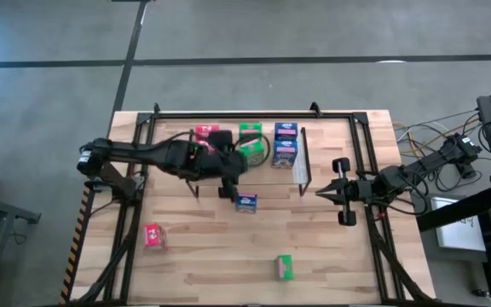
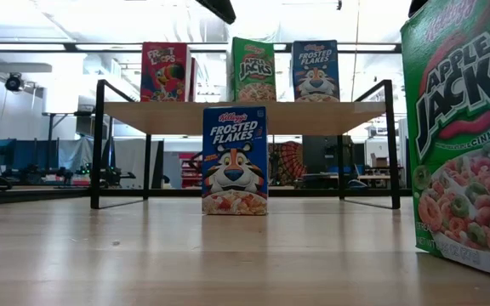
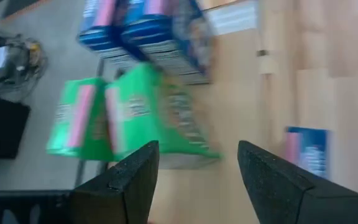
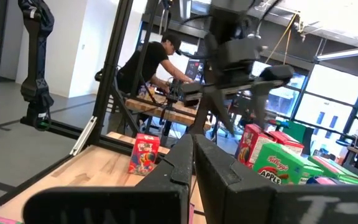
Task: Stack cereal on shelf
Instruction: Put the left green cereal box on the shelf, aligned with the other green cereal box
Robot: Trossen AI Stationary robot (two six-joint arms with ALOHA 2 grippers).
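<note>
Only overhead and right wrist: lone red box

I see red, green and blue cereal boxes on the black-framed, pale-wood shelf, another blue, red and green box on the light wooden worktop.
</note>
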